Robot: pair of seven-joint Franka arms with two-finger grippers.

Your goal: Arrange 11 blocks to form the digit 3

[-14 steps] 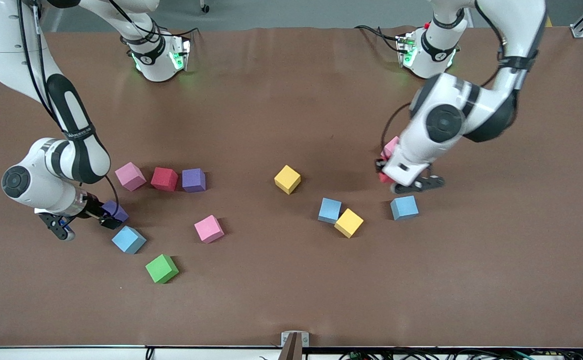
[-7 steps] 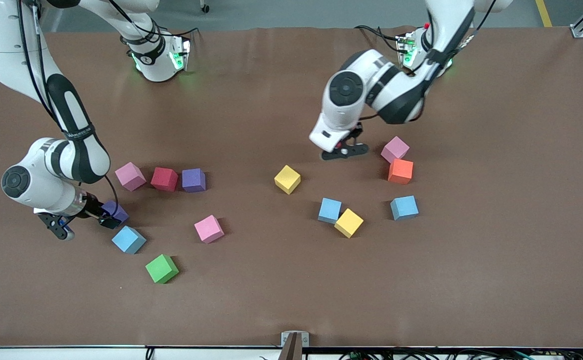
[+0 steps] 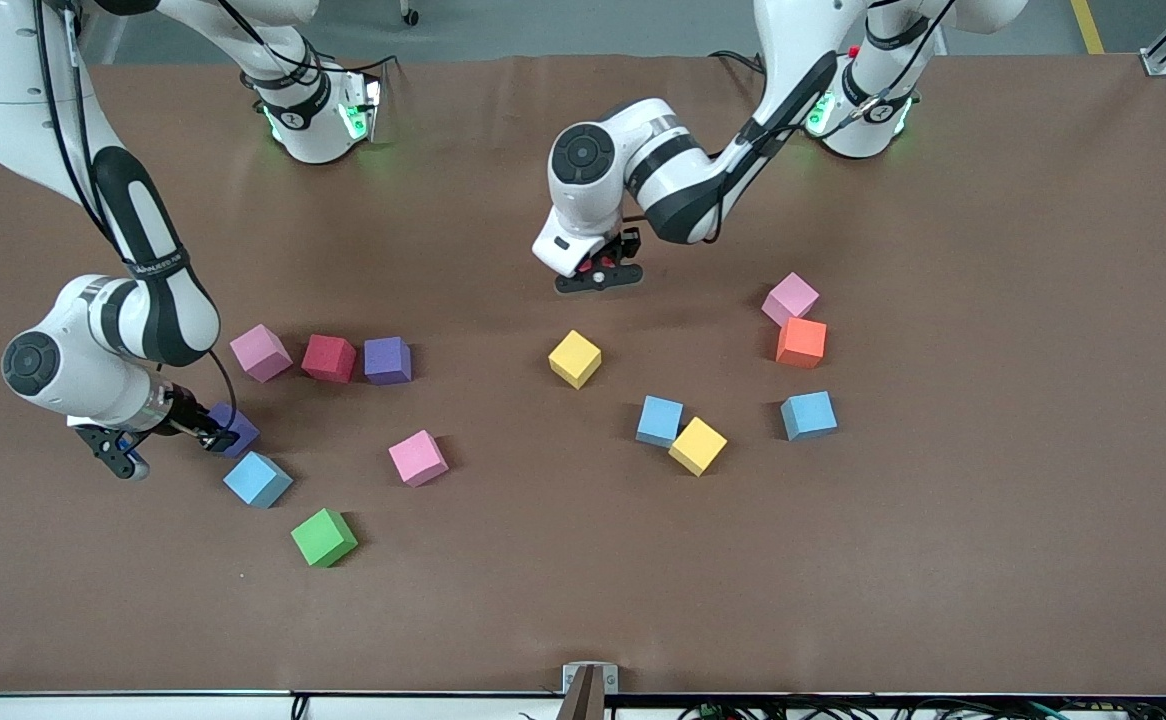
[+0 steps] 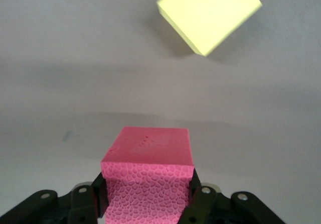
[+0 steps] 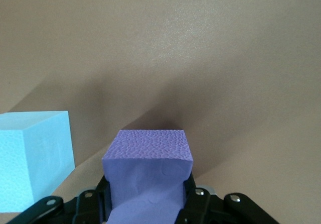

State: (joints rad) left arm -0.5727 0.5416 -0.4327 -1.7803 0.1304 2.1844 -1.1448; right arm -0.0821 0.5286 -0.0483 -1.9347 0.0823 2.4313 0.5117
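Since the earlier frames the left arm has swung away from the pink and orange cubes toward the table's middle, carrying a red cube, while the right arm has stayed put and its fingers have closed.

Front view: the left gripper hangs over bare table, with a yellow cube on the table just nearer the camera than the spot beneath it. A little red shows between its fingers. The pink cube and orange cube touch each other, well off toward the left arm's end. The right gripper sits low at the table, clamped on a purple cube; a light blue cube lies just beside it, nearer the camera, and a green cube nearer still. A row of pink, red and purple cubes lies a little farther from the camera than this gripper. Another pink cube, two more light blue ones and a second yellow cube are scattered toward the middle.

Left wrist view: both fingers press the sides of the red cube, narrowly spread to its width; the yellow cube lies ahead, apart from it.

Right wrist view: the fingers squeeze the purple cube, with the light blue cube close alongside, not touching.
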